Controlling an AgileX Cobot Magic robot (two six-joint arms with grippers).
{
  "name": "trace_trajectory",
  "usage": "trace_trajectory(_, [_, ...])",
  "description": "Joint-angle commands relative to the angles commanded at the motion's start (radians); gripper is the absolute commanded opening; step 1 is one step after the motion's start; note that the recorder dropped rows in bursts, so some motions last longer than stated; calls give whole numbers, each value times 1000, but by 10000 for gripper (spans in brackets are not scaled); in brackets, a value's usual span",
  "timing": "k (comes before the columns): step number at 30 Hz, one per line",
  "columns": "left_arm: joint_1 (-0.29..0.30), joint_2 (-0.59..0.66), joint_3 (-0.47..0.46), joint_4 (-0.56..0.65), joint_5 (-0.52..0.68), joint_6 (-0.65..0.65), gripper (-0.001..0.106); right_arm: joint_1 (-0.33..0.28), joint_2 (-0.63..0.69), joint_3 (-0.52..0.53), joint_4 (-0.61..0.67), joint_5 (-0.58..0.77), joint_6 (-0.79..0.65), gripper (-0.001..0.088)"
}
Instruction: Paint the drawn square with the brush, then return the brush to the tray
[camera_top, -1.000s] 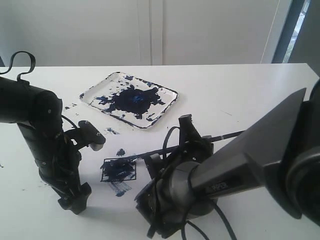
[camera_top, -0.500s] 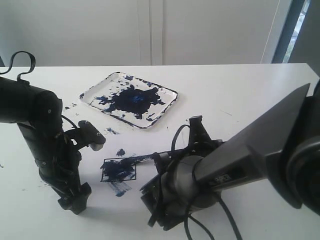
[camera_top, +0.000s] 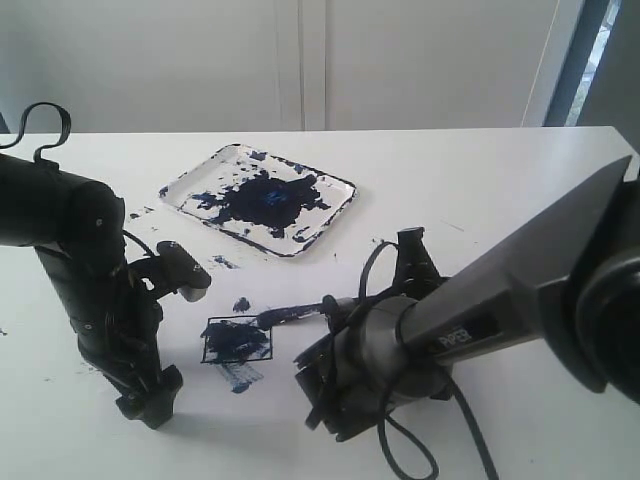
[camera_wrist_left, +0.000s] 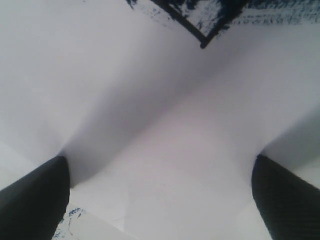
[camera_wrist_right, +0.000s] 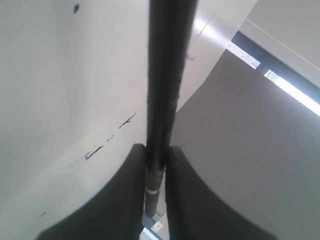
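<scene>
Lower left, the left gripper (camera_wrist_left: 159, 160) hangs wide and empty. At lower centre the right gripper (camera_wrist_right: 156, 165), pinching the brush (camera_top: 295, 312), has pulled right, bringing its tip to the blue-filled drawn square's (camera_top: 237, 341) upper-right edge. Painting looks nearly done, and the tray (camera_top: 345, 205) waits at upper centre.

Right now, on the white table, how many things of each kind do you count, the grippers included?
Tray: 1
Brush: 1
Drawn square: 1
Grippers: 2, left gripper and right gripper
Total: 5

The right arm (camera_top: 480, 310) hides most of the brush (camera_top: 300, 311); the left wrist view crops the drawn square (camera_wrist_left: 200, 25).
</scene>
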Motion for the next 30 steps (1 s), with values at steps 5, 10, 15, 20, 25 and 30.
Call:
trace_trajectory(5, [0, 0, 0, 0, 0, 0, 985, 62, -14, 0, -40, 0, 2, 0])
trace_trajectory(10, [0, 0, 0, 0, 2, 0, 985, 68, 22, 0, -47, 0, 2, 0])
trace_trajectory(15, [0, 0, 0, 0, 2, 0, 985, 66, 57, -30, -45, 0, 0, 0])
trace_trajectory(20, [0, 0, 0, 0, 2, 0, 985, 31, 88, -58, -12, 0, -29, 0])
trace_trajectory(25, [0, 0, 0, 0, 0, 0, 985, -36, 88, -58, 38, 0, -29, 0])
trace_trajectory(30, [0, 0, 0, 0, 0, 0, 985, -25, 67, -56, 35, 0, 2, 0])
